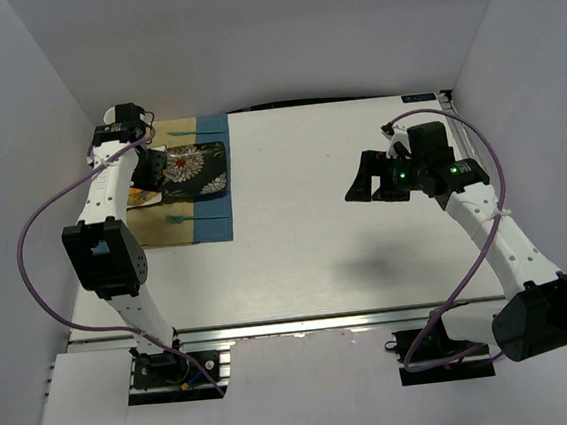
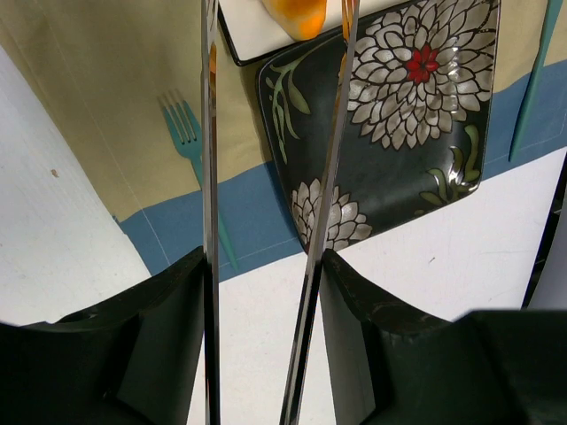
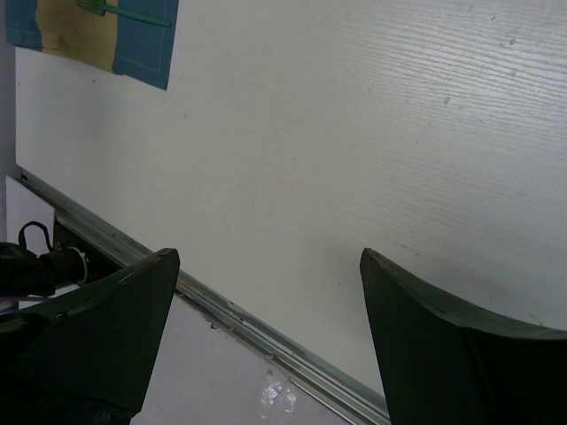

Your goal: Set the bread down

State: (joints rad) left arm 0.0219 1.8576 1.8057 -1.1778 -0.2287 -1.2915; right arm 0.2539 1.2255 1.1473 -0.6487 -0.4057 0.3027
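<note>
Left gripper [image 1: 149,171] hangs over the placemat [image 2: 97,106] in the upper left of the overhead view, and the two long, thin metal arms of the tongs it holds run up the wrist picture with a gap between them. The bread [image 2: 297,13] shows only as an orange end at the top edge of that picture, between the arms and over a white plate [image 2: 252,27] with a dark rim. The tips of the tongs are cut off there, so I cannot tell whether they grip it. A dark flowered plate [image 2: 399,159] lies just beside the white one, on the same mat, near a printed teal fork [image 2: 186,133]. At the right of the overhead view the right gripper [image 3: 270,301] is spread wide over the bare white table [image 1: 348,256], holding nothing.
</note>
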